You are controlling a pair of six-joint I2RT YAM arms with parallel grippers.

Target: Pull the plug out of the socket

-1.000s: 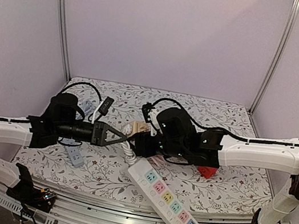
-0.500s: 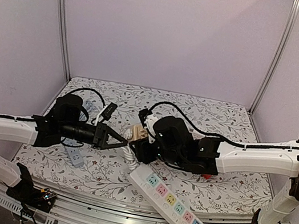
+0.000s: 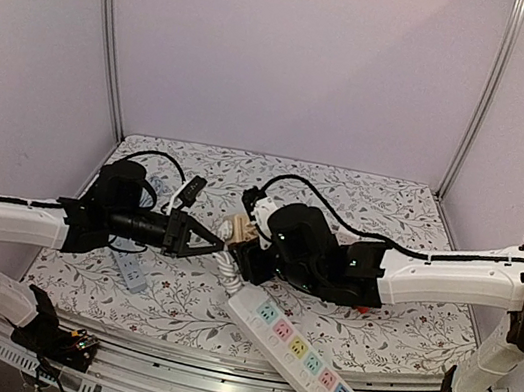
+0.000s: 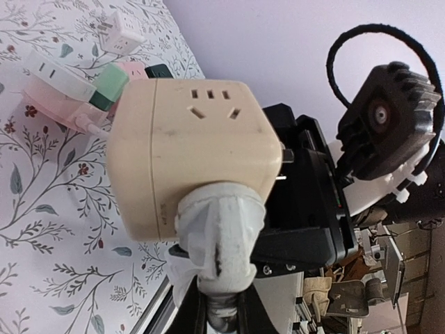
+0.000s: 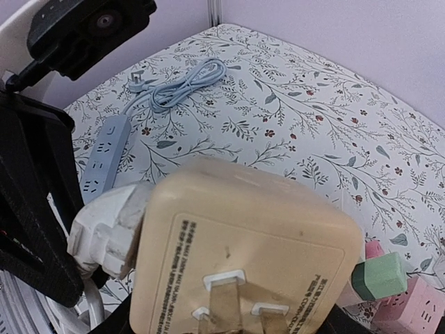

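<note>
Jaws of the left gripper (image 3: 216,245) are drawn in to a narrow V around the white plug (image 4: 219,229), whose body runs down between the two dark fingers at the bottom of the left wrist view, so I read them as clamped on it. The right gripper (image 3: 248,253) holds the beige cube socket (image 4: 195,146) from the opposite side. Its jaws are mostly hidden behind the cube, but the cube is lifted off the table (image 3: 364,194) and fills the lower half of the right wrist view, so they appear closed on it. Over the last second the left gripper has stayed almost still near the centre of the top view, its jaws staying narrow on the plug. The right arm has shifted a little. The white power strip (image 3: 296,349) with coloured outlets at lower centre has shifted slightly on its cable. Both halves of the joint now seem secured, one per arm. The plug itself sits at the centre of the top view, its collar pressed flush against the cube's face with no gap showing, so by my judgement the pull has not yet separated them. The task likely now needs the two arms to draw apart along the plug's axis.
</note>
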